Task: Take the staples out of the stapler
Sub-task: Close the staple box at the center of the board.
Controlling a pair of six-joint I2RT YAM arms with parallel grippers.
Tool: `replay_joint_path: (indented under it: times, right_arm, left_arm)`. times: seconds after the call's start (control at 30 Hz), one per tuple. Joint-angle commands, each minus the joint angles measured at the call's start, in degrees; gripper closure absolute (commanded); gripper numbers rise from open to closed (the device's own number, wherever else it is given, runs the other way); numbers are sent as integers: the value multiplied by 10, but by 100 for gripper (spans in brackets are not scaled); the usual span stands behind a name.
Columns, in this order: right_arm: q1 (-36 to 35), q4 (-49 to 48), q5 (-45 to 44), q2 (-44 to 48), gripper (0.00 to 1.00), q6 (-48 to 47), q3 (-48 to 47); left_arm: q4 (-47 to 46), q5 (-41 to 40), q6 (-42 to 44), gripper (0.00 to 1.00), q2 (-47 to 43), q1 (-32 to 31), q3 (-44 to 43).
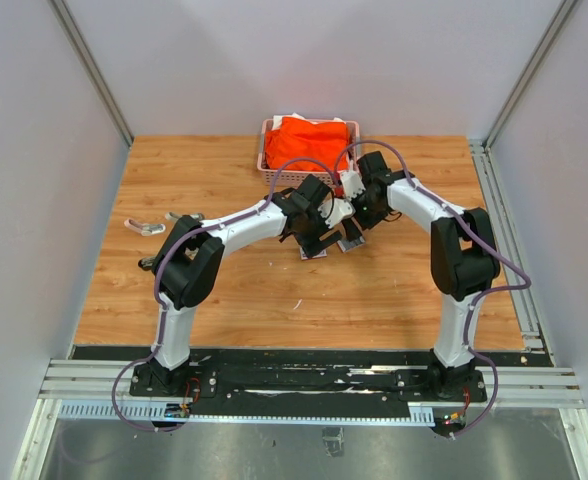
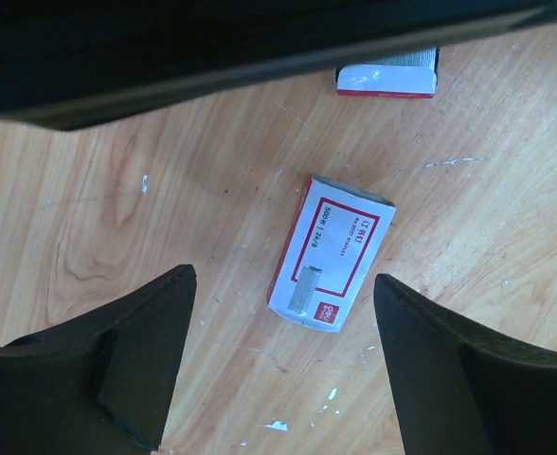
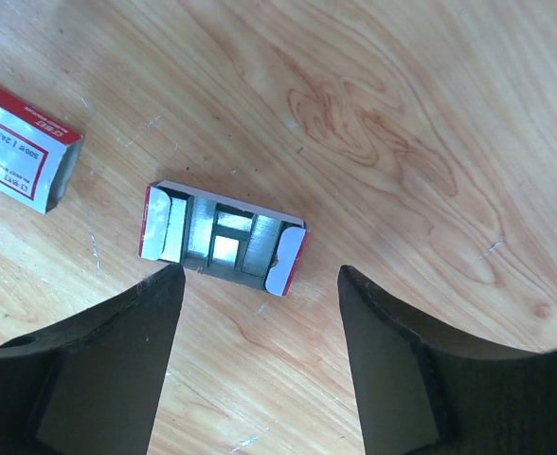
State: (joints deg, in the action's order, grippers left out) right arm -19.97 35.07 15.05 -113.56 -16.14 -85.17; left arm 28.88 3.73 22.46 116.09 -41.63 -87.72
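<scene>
Hovering over the opened staple box, both pairs of jaws are spread wide and hold nothing.
Left jaws hang above the white-and-red sleeve (image 2: pixel 340 237) at frame centre. Right jaws hover over the open tray (image 3: pixel 293 258), slightly right of centre on the tabletop (image 3: pixel 402 114), where the staples (image 3: pixel 224 248) lie as silvery strips. No stapler shows in either wrist view, and the small pale objects (image 1: pixel 144 227) at the overhead view's left are too small to name. No unloading is under way; next, close the right jaws.
</scene>
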Motion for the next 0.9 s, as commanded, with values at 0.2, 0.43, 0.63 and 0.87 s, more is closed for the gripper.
replay_joint_path:
  times: [0.2,0.43,0.63,0.87]
  right_arm:
    - [40,8,33,-11,32,26,-18]
    - [56,41,92,-12,31,-56,-35]
    - [100,45,175,21,25,-253,-26]
    - [149,175,288,-9,26,-568,-57]
  left_arm:
    - [23,45,54,5,-54,13,23]
    - [12,58,125,2,-68,15,75]
    - [0,86,131,2,-49,28,74]
    - [-39,113,151,2,-33,34,92]
